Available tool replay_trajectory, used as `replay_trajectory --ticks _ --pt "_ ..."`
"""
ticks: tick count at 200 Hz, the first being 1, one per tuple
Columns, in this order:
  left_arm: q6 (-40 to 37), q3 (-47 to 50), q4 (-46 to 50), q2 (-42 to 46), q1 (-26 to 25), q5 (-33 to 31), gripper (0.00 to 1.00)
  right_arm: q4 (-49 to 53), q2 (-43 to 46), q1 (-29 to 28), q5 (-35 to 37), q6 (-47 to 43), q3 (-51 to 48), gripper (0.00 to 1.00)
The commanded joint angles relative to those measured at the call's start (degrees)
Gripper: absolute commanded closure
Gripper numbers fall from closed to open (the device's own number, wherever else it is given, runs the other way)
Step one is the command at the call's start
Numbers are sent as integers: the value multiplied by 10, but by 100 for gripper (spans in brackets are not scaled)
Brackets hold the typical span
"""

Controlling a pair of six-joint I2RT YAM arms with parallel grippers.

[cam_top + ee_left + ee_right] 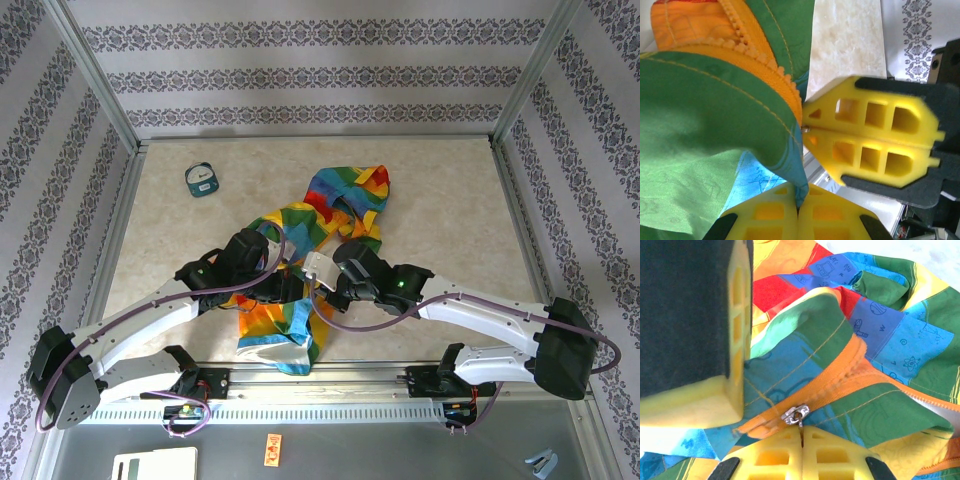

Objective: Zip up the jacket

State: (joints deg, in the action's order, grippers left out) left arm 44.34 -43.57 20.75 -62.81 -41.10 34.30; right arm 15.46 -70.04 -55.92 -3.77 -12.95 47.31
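From above, my left claw (288, 287) and right claw (328, 290) meet nearly tip to tip over the jacket (345, 200). It lies crumpled on the table (450, 200), under both claws and stretching away beyond them. A teal gadget (203, 180) sits well apart, ahead of the left claw and off to its left. On the left wrist camera, the left claw (799, 212) is pinched tight on a blue-green fold of the jacket (700, 100), and the orange teeth (765, 55) run away ahead of its tips. The right claw (807, 129) comes in from the right with its fingers pressed together, tips against the orange edge. On the right wrist camera, the right claw (802, 440) is clamped on the thin metal pull (801, 428), with the slider (795, 415) just ahead of its tips. A yellow finger (735, 350) of the left claw stands just to the left, its end on blue cloth.
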Motion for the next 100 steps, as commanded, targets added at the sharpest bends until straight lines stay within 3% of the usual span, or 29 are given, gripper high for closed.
replay_trajectory --ticks 1,47,100 --pt "-24 -13 70 13 1 33 100 -20 -4 27 55 28 14 100" --pt "-60 -36 126 25 2 25 100 -10 -1 39 7 22 23 100" --pt "-82 -50 178 44 2 22 100 -1 -9 64 35 45 32 100"
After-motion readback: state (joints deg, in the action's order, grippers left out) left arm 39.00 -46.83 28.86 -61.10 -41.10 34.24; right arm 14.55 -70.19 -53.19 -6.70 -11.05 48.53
